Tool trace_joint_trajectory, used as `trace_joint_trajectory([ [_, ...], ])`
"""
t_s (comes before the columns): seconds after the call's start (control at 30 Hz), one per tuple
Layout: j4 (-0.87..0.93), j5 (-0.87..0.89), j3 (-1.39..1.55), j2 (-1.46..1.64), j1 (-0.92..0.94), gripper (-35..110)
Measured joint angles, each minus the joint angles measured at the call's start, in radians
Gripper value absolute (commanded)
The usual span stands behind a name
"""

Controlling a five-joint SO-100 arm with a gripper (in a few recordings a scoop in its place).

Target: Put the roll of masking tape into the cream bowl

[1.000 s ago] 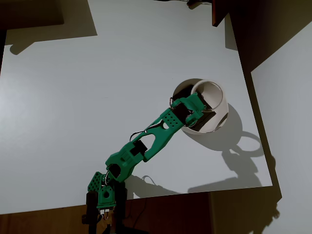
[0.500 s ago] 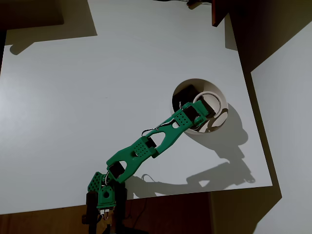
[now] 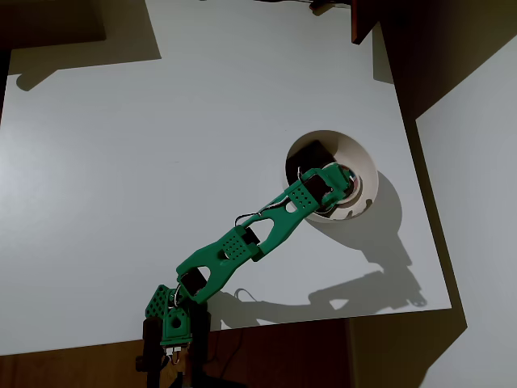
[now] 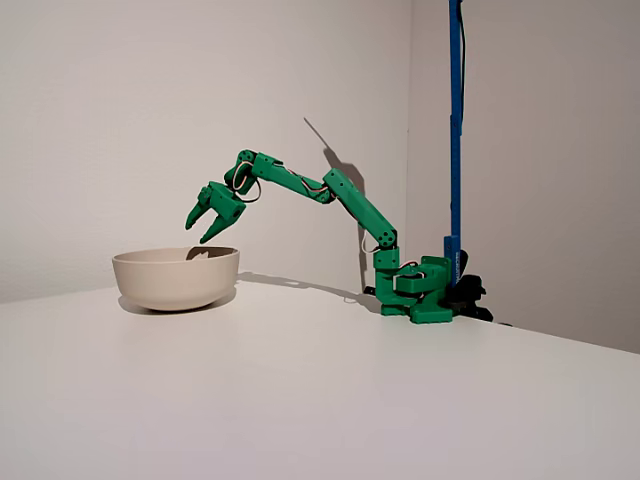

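Overhead view: plain white table [image 3: 161, 145] with dark shadows across the corners and dark floor around it. The green arm [image 3: 242, 242] reaches diagonally to the cream bowl [image 3: 367, 166] near the right side, and its gripper [image 3: 339, 182] covers part of the inside. The tape roll [image 3: 349, 194] lies flat in the bowl, mostly hidden under the gripper, so its hole faces up. A dark brown lump [image 3: 307, 153] also sits in the bowl, by the upper left wall.

Fixed view: white walls, a blue pole [image 4: 456, 130] behind the arm's base. The gripper [image 4: 207, 228] hangs above the bowl [image 4: 175, 278], fingers spread apart with nothing between them.
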Motion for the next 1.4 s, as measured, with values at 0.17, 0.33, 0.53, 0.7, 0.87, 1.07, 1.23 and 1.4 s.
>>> trace_joint_trajectory([
  [0.17, 0.046, 0.021, 0.000, 0.002, -0.005, -8],
  [0.33, 0.110, 0.021, 0.000, 0.025, -0.051, -8],
  [0.53, 0.233, 0.011, 0.000, 0.137, -0.173, -8],
  [0.7, 0.365, -0.003, -0.002, 0.218, -0.322, -8],
  [0.87, 0.480, -0.003, -0.002, 0.310, -0.479, -8],
  [1.07, 0.512, 0.008, -0.003, 0.434, -0.653, -8],
  [1.23, 0.512, -0.005, 0.080, 0.584, -0.776, -8],
  [1.4, 0.500, -0.005, 0.301, 0.781, -0.868, -8],
])
